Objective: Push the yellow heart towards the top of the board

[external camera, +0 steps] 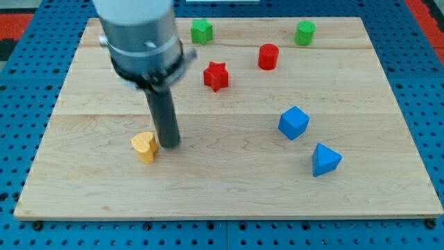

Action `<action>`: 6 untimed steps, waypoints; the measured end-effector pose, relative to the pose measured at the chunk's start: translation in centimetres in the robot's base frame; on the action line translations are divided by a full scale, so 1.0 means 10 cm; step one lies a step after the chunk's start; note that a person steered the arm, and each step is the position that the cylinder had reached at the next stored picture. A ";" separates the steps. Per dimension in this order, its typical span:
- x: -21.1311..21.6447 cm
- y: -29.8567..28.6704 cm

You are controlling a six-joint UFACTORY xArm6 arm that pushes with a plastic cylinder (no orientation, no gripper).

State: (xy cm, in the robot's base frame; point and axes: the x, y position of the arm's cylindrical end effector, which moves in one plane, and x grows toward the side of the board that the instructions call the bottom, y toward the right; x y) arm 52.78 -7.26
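The yellow heart lies on the wooden board at the view's lower left. My tip rests on the board just right of the heart, very close to it or touching its right side. The dark rod rises from there to the grey arm body at the view's top left.
A red star and a red cylinder lie in the upper middle. A green block and a green cylinder sit near the top edge. A blue cube and a blue triangular block lie at the right.
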 end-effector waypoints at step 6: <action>-0.42 -0.40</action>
